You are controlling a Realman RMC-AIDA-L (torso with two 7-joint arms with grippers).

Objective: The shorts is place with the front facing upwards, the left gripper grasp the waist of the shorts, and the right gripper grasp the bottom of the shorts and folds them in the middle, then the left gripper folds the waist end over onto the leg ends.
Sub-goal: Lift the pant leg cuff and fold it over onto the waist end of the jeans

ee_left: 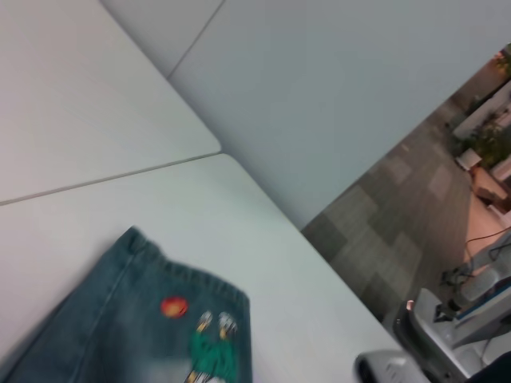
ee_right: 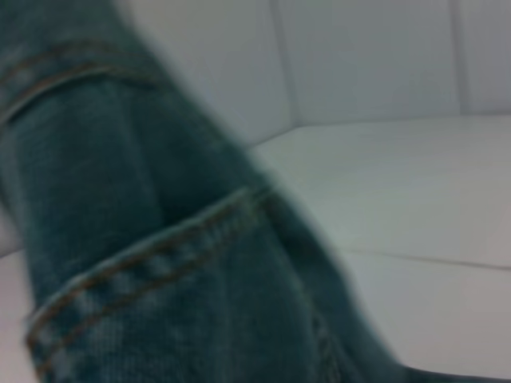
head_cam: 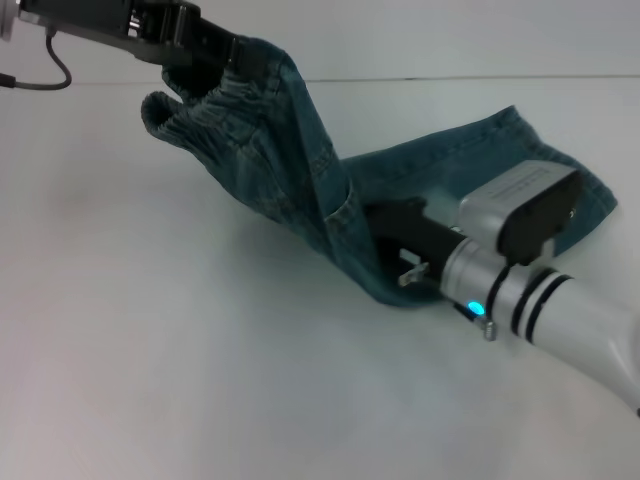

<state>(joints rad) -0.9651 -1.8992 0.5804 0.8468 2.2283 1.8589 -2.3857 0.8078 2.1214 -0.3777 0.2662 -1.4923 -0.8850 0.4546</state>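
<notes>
The blue denim shorts (head_cam: 300, 170) lie partly on the white table (head_cam: 150, 350). Their waist end is lifted at the far left, where my left gripper (head_cam: 212, 58) is shut on it. From there the cloth hangs down in a fold to the table. My right gripper (head_cam: 385, 235) is at the near edge of the shorts, right of centre, and is shut on the bottom of the cloth. The left wrist view shows a leg of the shorts (ee_left: 152, 335) flat on the table, with a green and a red patch. Denim with a pocket seam (ee_right: 152, 263) covers the left half or so of the right wrist view.
The table's far edge (head_cam: 450, 78) meets a pale wall. In the left wrist view the table's side edge (ee_left: 319, 255) drops to a grey tiled floor, with equipment (ee_left: 471, 311) beyond it. Bare tabletop lies in front of and left of the shorts.
</notes>
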